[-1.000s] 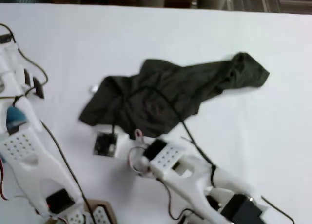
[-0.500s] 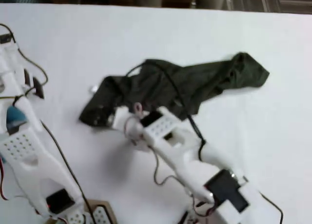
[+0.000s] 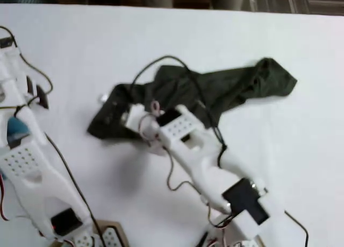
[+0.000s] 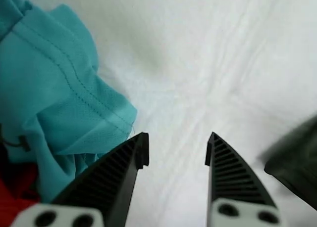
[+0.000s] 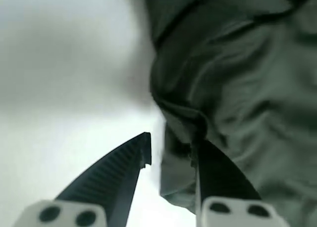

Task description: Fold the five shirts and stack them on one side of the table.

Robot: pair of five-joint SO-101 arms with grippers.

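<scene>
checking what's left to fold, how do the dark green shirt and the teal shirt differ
The dark green fabric shirt lies stretched long across the white table; the teal fabric shirt sits bunched against red cloth. The open right gripper is at the green shirt's edge; the open left gripper hangs beside the teal shirt. Both are unfolded.

The table (image 3: 161, 32) lies bare across the whole upper part of the high view and down its right side, giving open passage. The dark green shirt (image 3: 236, 88) sprawls over the middle, a black cable (image 3: 161, 58) looping above it. The right arm (image 3: 199, 155) slants from lower right to the shirt's left end, blocking that side. The left arm (image 3: 32, 171) takes up the left edge, and a bare strip runs between the arms. A teal shirt (image 4: 49, 88) crowds one finger of the left gripper (image 4: 176, 148).
</scene>
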